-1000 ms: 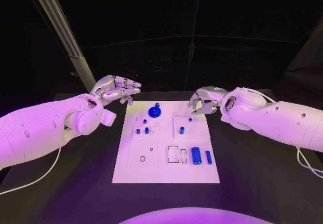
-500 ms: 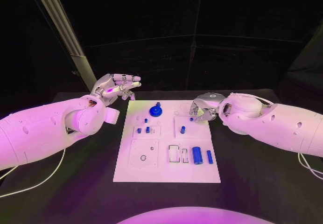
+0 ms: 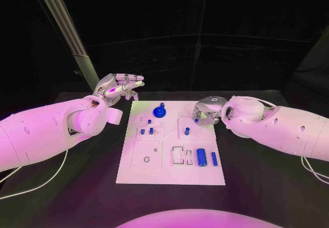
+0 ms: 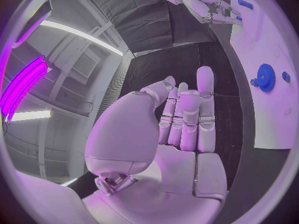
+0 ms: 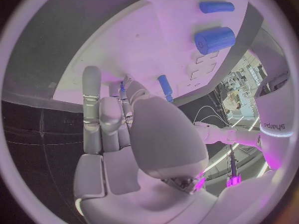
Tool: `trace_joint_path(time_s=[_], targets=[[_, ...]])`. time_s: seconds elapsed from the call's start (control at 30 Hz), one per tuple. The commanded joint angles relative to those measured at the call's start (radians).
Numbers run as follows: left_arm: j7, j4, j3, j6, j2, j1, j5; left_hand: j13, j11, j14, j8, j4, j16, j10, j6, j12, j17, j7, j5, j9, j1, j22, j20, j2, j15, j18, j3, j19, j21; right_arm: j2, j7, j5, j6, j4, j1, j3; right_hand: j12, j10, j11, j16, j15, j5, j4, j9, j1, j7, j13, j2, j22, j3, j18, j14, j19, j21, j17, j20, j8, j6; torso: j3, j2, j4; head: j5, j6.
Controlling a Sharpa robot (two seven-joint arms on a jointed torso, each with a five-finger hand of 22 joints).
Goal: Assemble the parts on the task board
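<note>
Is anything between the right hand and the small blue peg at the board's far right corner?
Nothing visible. The right hand hangs right over the small blue peg on the task board, fingers pointing down at it, with no other part between. Whether the fingers already touch it cannot be told.

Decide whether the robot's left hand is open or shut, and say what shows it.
Open. The left hand is raised beyond the task board's far left corner; in the left wrist view its fingers are extended with nothing in them.

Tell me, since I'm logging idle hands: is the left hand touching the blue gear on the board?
Apart. The left wrist view shows the left hand raised with dark table between its fingers and the blue gear on the task board.
</note>
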Motion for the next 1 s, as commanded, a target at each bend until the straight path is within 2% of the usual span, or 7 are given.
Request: trace_joint_path(time_s=[0.03, 0.23, 0.37, 0.67, 0.83, 1.0], targets=[[0.019, 0.001, 0.001, -0.004, -0.001, 0.001, 0.011, 0.001, 0.0, -0.006, 0.007, -0.001, -0.002, 0.008, 0.003, 0.006, -0.002, 0.001, 0.006, -0.001, -0.004, -0.001, -0.001, 0.003, 0.001, 0.007, 0.005, -0.008, -0.006, 0.003, 0.018, -0.007, 0.01, 0.002, 0.0, 0.0, -0.007, 0.012, 0.001, 0.013, -0.005, -0.007, -0.002, 0.001, -0.001, -0.001, -0.007, 0.004, 0.021, 0.021, -0.01, 0.049, 0.01, 0.017, 0.011, 0.001, -0.004, 0.009, 0.0005, 0.0, -0.0003, 0.0, 0.0], [0.016, 0.0, 0.001, -0.005, 0.0, 0.001, 0.011, 0.001, 0.001, -0.007, 0.007, -0.002, -0.003, 0.007, 0.003, 0.007, -0.003, 0.001, 0.006, -0.001, -0.003, -0.002, -0.001, 0.004, 0.001, 0.007, 0.006, -0.008, -0.007, 0.008, 0.02, -0.002, 0.021, -0.002, 0.0, 0.0, -0.021, 0.037, 0.002, 0.048, -0.004, -0.026, -0.01, 0.001, -0.011, 0.001, -0.012, -0.004, 0.07, 0.092, -0.015, 0.05, 0.012, 0.06, 0.035, 0.004, -0.005, 0.026, 0.0003, 0.0, -0.0002, -0.002, -0.001], [0.013, 0.0, 0.001, -0.005, 0.0, 0.001, 0.011, 0.001, 0.001, -0.007, 0.007, -0.003, -0.004, 0.007, 0.002, 0.008, -0.004, 0.002, 0.006, -0.001, -0.002, -0.002, -0.001, 0.004, 0.001, 0.007, 0.006, -0.008, -0.008, 0.012, 0.02, 0.001, 0.033, -0.009, 0.0, 0.0, -0.033, 0.049, 0.002, 0.061, -0.003, -0.061, -0.022, 0.001, -0.02, 0.002, -0.012, -0.005, 0.088, 0.157, -0.016, 0.047, 0.006, 0.079, 0.041, 0.005, -0.006, 0.035, 0.0004, 0.0, -0.0005, -0.002, -0.002], [0.007, -0.001, 0.001, -0.007, 0.001, 0.001, 0.011, 0.001, 0.002, -0.008, 0.007, -0.004, -0.005, 0.005, 0.001, 0.008, -0.006, 0.003, 0.006, -0.001, -0.001, -0.003, -0.001, 0.003, 0.001, 0.007, 0.006, -0.009, -0.009, 0.018, 0.012, 0.002, 0.055, -0.019, -0.001, 0.0, -0.048, 0.081, 0.001, 0.087, -0.008, -0.076, -0.065, 0.004, -0.032, 0.001, -0.01, -0.009, 0.151, 0.278, -0.023, 0.046, 0.011, 0.131, 0.055, 0.006, -0.003, 0.058, 0.0002, 0.0, -0.0002, -0.003, -0.004], [0.003, -0.002, 0.001, -0.008, 0.0, 0.001, 0.011, 0.001, 0.003, -0.009, 0.007, -0.005, -0.005, 0.003, -0.001, 0.009, -0.007, 0.005, 0.006, -0.002, -0.001, -0.004, -0.001, 0.002, 0.001, 0.007, 0.005, -0.009, -0.01, 0.018, 0.01, 0.001, 0.028, -0.015, -0.001, 0.0, -0.063, 0.098, 0.001, 0.095, -0.008, -0.077, -0.095, 0.005, -0.07, 0.002, -0.009, -0.024, 0.181, 0.351, -0.026, 0.044, 0.009, 0.159, 0.053, 0.006, -0.004, 0.069, 0.0003, -0.001, -0.0006, -0.004, -0.004], [0.0, -0.003, 0.001, -0.009, -0.002, 0.001, 0.011, 0.001, 0.003, -0.009, 0.007, -0.005, -0.005, 0.003, -0.001, 0.009, -0.007, 0.005, 0.006, -0.002, -0.001, -0.004, -0.001, 0.002, 0.001, 0.006, 0.005, -0.008, -0.01, 0.005, 0.012, 0.007, -0.033, 0.004, -0.001, 0.0, -0.069, 0.105, -0.001, 0.09, -0.008, -0.075, -0.108, 0.006, -0.09, 0.002, -0.009, -0.034, 0.199, 0.376, -0.028, 0.042, 0.011, 0.175, 0.04, 0.006, -0.004, 0.074, 0.0004, -0.001, -0.001, -0.006, -0.004]])
